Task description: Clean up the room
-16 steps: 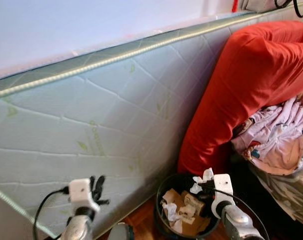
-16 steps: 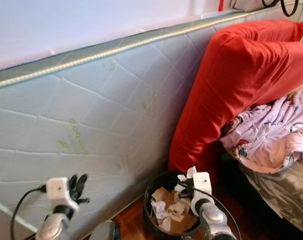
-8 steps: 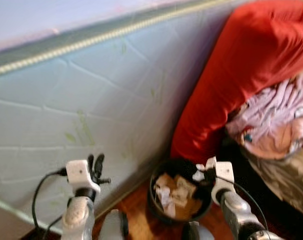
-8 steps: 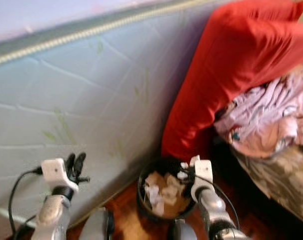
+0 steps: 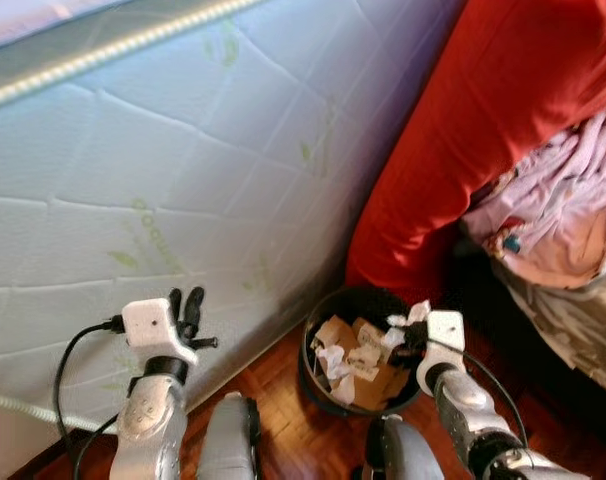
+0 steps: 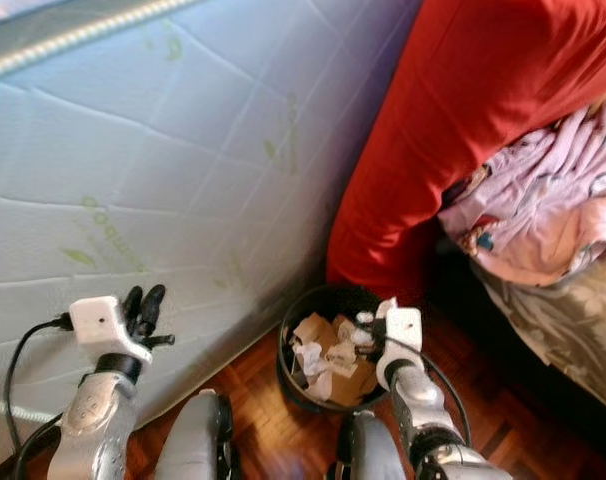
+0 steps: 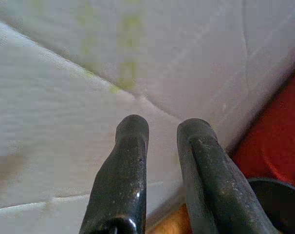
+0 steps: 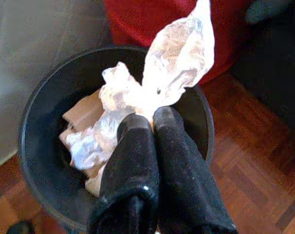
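White tissue (image 8: 172, 63) pinched in right gripper (image 8: 152, 119) above black bin (image 8: 35, 161).

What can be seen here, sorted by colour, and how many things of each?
Black: 3, the waste bin and the two end effectors, left and right
Red: 1, the big cushion
White: 1, the crumpled wrapper pinched by the right end effector
Pale grey-blue: 1, the mattress on its side
Pink patterned: 1, the bedding heap
Total: 7

Black bin (image 8: 35, 146); white tissue (image 8: 172, 63); red pillow (image 5: 503, 120); green-printed mattress (image 5: 183, 200)
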{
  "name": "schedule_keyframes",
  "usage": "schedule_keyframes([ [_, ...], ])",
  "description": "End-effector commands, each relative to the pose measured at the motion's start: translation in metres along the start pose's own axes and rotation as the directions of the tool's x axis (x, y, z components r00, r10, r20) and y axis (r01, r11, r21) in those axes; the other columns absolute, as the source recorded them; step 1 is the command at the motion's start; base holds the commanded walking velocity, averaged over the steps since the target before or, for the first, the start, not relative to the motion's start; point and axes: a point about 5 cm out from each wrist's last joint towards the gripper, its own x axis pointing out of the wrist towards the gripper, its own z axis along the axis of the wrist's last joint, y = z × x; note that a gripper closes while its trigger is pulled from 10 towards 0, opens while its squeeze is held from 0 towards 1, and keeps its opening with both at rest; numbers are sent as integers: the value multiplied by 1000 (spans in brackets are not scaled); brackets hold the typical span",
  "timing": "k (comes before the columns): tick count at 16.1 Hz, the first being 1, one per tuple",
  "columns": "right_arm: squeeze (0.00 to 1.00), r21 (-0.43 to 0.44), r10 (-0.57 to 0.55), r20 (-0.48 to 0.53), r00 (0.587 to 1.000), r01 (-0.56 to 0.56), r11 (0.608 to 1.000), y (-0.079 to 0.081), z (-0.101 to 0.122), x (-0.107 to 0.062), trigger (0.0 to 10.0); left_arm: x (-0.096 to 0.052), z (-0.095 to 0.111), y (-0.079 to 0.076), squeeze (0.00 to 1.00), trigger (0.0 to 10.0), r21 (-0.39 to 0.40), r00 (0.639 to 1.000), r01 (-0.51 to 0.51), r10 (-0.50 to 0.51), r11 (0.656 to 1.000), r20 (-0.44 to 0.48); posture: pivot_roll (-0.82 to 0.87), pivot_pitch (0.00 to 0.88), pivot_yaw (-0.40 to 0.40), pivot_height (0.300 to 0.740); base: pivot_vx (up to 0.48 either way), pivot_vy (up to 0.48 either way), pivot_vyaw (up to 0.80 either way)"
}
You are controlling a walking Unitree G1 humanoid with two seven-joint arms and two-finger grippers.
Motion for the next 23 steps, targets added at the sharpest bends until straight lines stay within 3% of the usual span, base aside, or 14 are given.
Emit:
schedule_keyframes([
  [1,0,30,-11,3,1000,11,1000,1,-1,0,10000,1,0,-6,0,10000,-10,1000,25,-25,1000,-15,279,289,-29,626,0,0,0],
  [10,0,64,-12,-7,1000,13,998,4,1,2,10000,-11,3,0,0,10000,-3,999,-3,3,1000,-37,312,308,-26,626,0,0,0],
  [11,67,63,-15,-10,1000,16,998,4,1,2,10000,-11,4,0,0,10000,-3,999,-4,4,1000,-38,315,309,-24,626,0,0,0],
  [12,565,45,-18,-31,999,19,999,4,-3,1,10000,-13,4,0,0,10000,-2,999,-6,5,1000,-41,318,310,-26,626,0,0,0],
  [13,1000,41,-14,-43,999,15,999,4,-6,0,10000,-14,4,0,0,10000,-3,999,-8,8,1000,-45,322,314,-25,626,0,0,0],
  [23,1000,26,22,-162,987,-18,999,7,-29,-5,10000,-23,4,1,0,10000,4,997,-18,18,1000,-71,347,335,-19,626,0,0,0],
])
